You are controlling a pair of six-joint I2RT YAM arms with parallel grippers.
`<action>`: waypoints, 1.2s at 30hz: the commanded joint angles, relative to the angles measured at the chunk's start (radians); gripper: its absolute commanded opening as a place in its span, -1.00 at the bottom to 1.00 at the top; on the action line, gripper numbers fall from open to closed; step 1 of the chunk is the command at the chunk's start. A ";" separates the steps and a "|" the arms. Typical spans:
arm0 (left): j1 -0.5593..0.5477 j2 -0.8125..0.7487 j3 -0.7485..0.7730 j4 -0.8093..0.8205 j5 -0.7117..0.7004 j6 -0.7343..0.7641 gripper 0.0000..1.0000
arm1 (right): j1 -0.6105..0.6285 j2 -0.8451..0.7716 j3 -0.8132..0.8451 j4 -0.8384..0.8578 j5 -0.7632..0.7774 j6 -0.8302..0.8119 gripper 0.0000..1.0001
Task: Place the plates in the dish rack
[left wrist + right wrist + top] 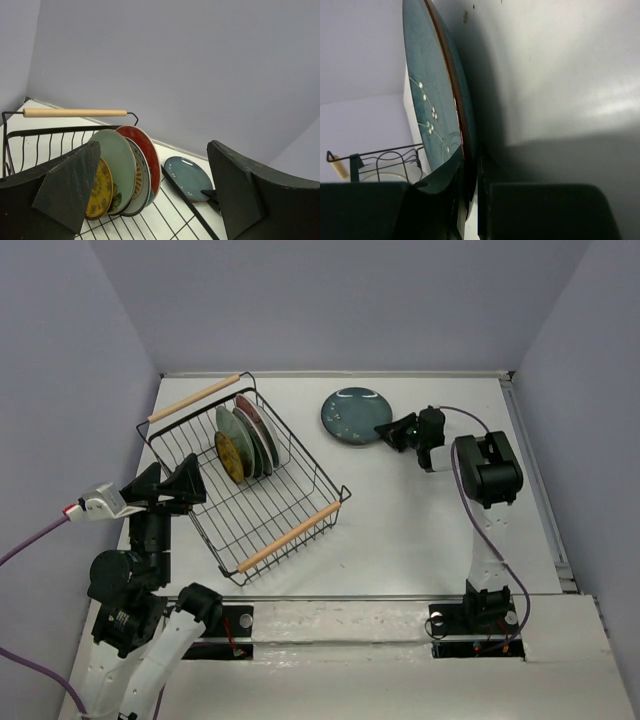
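The dish rack point(288, 537), black wire with two wooden handles, stands left of centre; its far handle shows in the left wrist view point(75, 113). Several plates stand on edge in its far end: small yellow point(229, 457) point(102, 192), pale mint point(120, 165), cream-orange point(139, 180) and red point(256, 420) point(150, 150). The dark teal plate point(352, 415) point(190, 177) point(432, 100) lies on the table right of the rack. My right gripper point(393, 430) point(472, 170) is shut on its right rim. My left gripper point(185, 485) point(155, 200) is open and empty over the rack's left side.
Lavender walls close in the table at the back and on both sides. A metal strip point(540, 490) runs along the table's right edge. A raised white ledge point(340, 620) crosses the front between the arm bases. Purple cables trail from both arms.
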 commanded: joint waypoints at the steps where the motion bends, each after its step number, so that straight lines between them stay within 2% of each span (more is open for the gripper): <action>1: -0.004 0.012 -0.007 0.066 0.004 0.015 0.98 | 0.000 -0.270 -0.100 -0.007 0.111 -0.091 -0.86; 5: -0.002 0.011 -0.010 0.070 0.016 0.015 0.98 | 0.009 -0.552 -0.157 -0.131 0.247 -0.303 -0.86; 9: 0.001 0.012 -0.012 0.075 0.022 0.015 0.98 | 0.081 -0.788 -0.119 -0.323 0.393 -0.494 -0.87; 11: 0.004 0.006 -0.013 0.079 0.024 0.012 0.98 | 0.152 -0.895 -0.076 -0.409 0.514 -0.600 -0.86; 16: 0.019 -0.017 -0.009 0.105 0.051 -0.013 0.98 | 0.350 -0.974 0.081 -0.564 0.756 -0.786 -0.86; 20: 0.022 -0.041 -0.001 0.119 0.053 -0.027 0.98 | 0.610 -0.901 0.315 -0.624 0.939 -0.960 -0.87; 23: 0.024 -0.058 0.005 0.128 0.042 -0.025 0.98 | 0.719 -0.765 0.449 -0.650 1.049 -1.016 -0.87; 26: 0.022 -0.070 0.005 0.127 0.007 -0.014 0.98 | 0.876 -0.595 0.684 -0.656 1.166 -1.123 -0.87; 30: 0.019 -0.080 0.001 0.130 -0.019 0.006 0.98 | 0.953 -0.392 0.889 -0.679 1.258 -1.215 -0.86; 31: 0.018 -0.086 0.002 0.130 -0.022 0.007 0.98 | 0.974 -0.352 1.000 -0.710 1.267 -1.224 -0.87; 34: 0.010 -0.103 0.001 0.130 -0.042 0.016 0.98 | 1.002 -0.221 1.171 -0.792 1.260 -1.215 -0.87; 36: 0.009 -0.112 0.001 0.129 -0.053 0.019 0.98 | 1.017 -0.181 1.196 -0.802 1.261 -1.214 -0.86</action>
